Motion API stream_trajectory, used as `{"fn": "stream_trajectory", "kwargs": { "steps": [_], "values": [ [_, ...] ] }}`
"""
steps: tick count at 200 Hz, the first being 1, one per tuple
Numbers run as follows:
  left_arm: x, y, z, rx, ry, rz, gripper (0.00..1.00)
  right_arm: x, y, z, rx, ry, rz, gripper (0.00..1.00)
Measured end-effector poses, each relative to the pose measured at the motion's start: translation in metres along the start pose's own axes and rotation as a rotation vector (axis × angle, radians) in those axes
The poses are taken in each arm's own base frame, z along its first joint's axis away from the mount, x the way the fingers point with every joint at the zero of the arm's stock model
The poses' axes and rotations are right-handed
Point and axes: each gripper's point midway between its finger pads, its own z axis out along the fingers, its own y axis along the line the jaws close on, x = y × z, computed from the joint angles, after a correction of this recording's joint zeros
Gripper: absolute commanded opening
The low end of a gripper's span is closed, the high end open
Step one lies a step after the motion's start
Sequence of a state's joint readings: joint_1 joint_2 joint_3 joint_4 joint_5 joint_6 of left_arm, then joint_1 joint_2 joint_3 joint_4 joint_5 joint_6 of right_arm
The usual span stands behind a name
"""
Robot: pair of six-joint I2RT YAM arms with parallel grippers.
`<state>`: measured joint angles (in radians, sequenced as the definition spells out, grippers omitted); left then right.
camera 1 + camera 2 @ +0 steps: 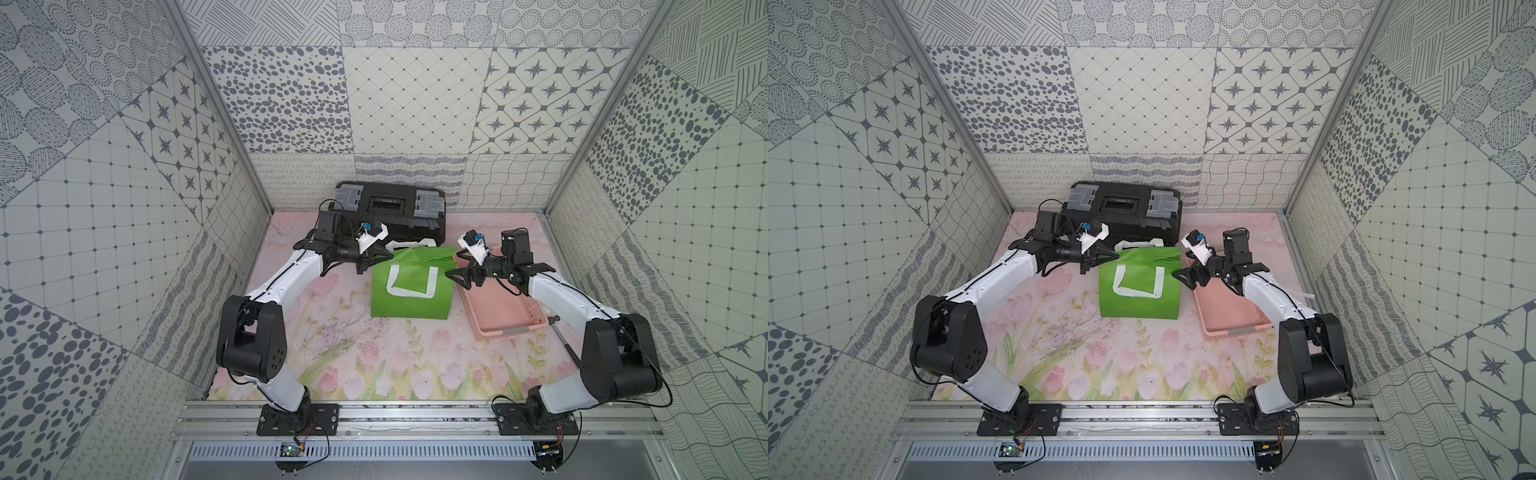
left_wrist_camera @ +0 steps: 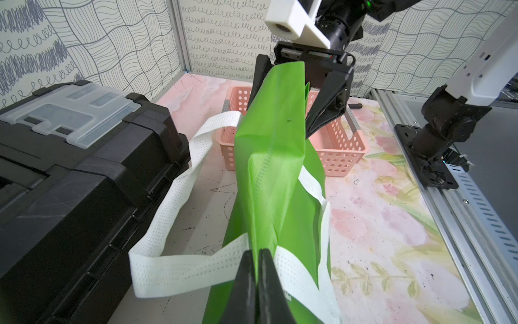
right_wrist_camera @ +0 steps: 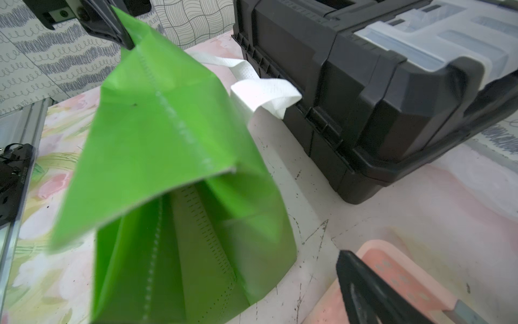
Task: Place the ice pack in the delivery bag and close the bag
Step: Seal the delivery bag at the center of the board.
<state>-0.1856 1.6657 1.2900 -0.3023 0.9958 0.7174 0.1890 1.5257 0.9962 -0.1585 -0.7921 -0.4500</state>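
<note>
Tabletop point(image 1: 374, 357); left pincer point(image 2: 257, 254) on bag point(image 2: 269, 157) edge

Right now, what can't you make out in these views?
- Ice pack: shows in no view; cannot tell where it is.
- Delivery bag interior: all views, folded green fabric covers it, pinched by the left gripper.
- Pink basket far end: both top views, under the right arm.
- Right gripper: right wrist view shows one blurred finger, rest cut off by the frame edge.
</note>
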Motion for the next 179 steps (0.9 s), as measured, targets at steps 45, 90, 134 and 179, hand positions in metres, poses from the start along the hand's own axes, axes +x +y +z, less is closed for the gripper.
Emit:
{"fn": "stream_trajectory", "kwargs": {
  "steps": [45, 90, 134, 179],
  "values": [
    [0.0, -0.004, 0.0, 0.015, -0.008, 0.032, 0.0, -0.018, 0.003, 0.01, -0.104, -0.07, -0.044, 0.84],
    [0.003, -0.005, -0.003, 0.02, -0.006, 0.036, 0.0, -0.03, 0.009, 0.017, -0.188, -0.11, -0.094, 0.62],
    [0.007, -0.005, -0.012, 0.012, -0.015, 0.021, 0.0, -0.021, 0.021, 0.019, -0.228, -0.116, -0.106, 0.04],
    [0.01, -0.017, -0.027, 0.02, -0.049, -0.002, 0.0, -0.02, 0.041, 0.011, -0.265, -0.136, -0.095, 0.0]
  ]
}}
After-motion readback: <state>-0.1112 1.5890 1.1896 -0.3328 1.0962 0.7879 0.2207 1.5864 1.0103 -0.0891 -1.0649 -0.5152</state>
